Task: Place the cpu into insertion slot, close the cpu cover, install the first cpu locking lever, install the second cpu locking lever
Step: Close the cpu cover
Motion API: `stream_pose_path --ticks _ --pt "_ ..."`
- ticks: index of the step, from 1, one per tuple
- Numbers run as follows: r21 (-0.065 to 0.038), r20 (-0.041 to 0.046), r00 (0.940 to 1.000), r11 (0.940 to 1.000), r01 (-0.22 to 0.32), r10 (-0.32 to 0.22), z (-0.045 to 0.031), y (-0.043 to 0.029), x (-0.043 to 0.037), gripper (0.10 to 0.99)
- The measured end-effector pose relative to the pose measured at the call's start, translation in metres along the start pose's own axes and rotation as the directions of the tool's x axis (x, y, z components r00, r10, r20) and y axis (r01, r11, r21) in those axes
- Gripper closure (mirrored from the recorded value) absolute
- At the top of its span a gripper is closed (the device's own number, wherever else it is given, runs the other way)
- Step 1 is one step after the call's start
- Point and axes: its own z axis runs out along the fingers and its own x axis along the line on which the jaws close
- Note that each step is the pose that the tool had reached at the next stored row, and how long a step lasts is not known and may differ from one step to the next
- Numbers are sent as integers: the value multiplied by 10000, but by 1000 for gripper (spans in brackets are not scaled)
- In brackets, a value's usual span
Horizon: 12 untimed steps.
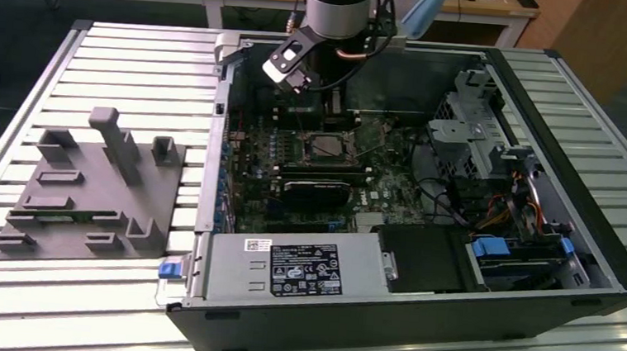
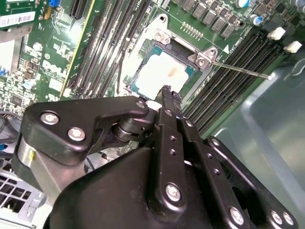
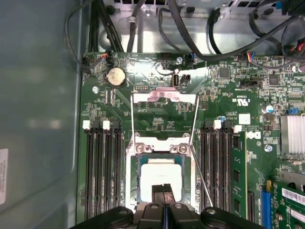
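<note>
The cpu (image 3: 160, 175) lies flat in the insertion slot (image 3: 135, 179), its silvery top facing up; it also shows in the second wrist view as the pale cpu (image 2: 159, 71). My gripper (image 3: 163, 190) hangs just above one edge of the chip, fingers shut together with nothing between them, and the same gripper (image 2: 167, 91) shows over that edge. The cpu cover (image 3: 164, 97) stands swung open beyond the socket, board visible through its window. A thin locking lever (image 3: 204, 183) sticks out raised beside the socket, seen too as a lever (image 2: 238, 68). In the exterior view the arm reaches down over the insertion slot (image 1: 327, 147).
Long black memory slots (image 3: 102, 167) flank the socket on both sides. The open computer case (image 1: 577, 202) walls in the board, with a power supply (image 1: 285, 269) in front and a drive cage (image 1: 465, 136) on the exterior view's right. A grey fixture (image 1: 92, 185) sits on the table.
</note>
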Motion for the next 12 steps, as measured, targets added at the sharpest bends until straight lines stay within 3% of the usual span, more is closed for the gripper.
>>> stream_pose_path --ticks 9,12 --pt "-2 0 10000 10000 -2 2 -230 18 -1 980" --pt "-4 -4 10000 10000 -2 2 -240 20 -1 980"
